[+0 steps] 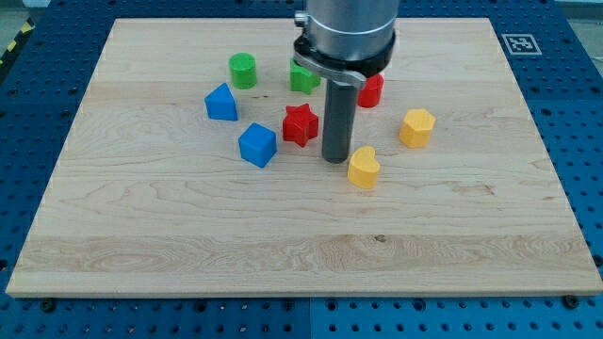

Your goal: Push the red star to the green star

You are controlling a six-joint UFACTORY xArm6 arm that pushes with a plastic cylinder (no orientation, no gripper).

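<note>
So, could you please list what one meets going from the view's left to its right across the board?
Blue block → green cylinder → blue cube → red star → my tip → yellow heart → yellow hexagon. The green and red blocks behind the rod are left out.
</note>
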